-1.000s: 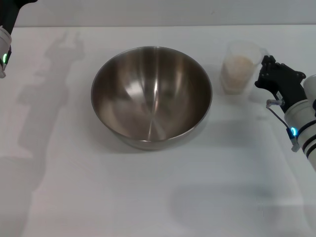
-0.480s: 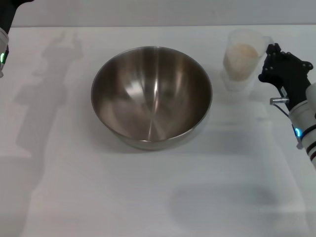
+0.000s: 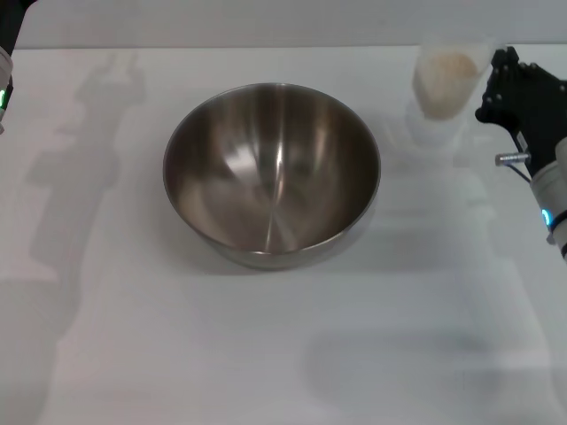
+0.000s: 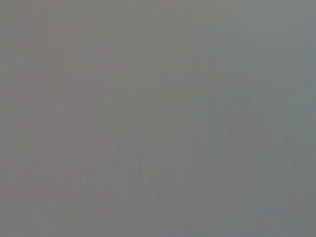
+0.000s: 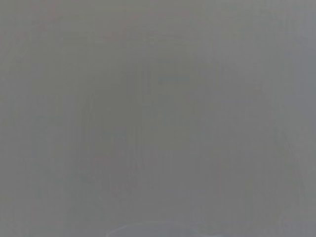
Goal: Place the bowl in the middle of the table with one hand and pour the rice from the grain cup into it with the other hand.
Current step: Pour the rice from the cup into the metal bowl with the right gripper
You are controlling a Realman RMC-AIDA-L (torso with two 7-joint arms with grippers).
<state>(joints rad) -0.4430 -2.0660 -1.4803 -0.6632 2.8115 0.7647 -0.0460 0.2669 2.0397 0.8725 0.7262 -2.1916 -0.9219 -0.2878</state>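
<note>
The steel bowl stands on the white table near its middle, with nothing showing inside it. At the back right the clear grain cup hangs upright above the table, off-white rice filling it; its pale shadow lies below it. My right gripper is shut on the cup's right side, to the right of the bowl and clear of its rim. My left gripper sits at the far left back corner, mostly cut off. Both wrist views are plain grey and show nothing of these things.
The arms' shadows fall on the table's left side and front right. White tabletop surrounds the bowl on every side.
My right gripper has lifted the grain cup off the table and carried it up and slightly right. The bowl and left arm have stayed put.
</note>
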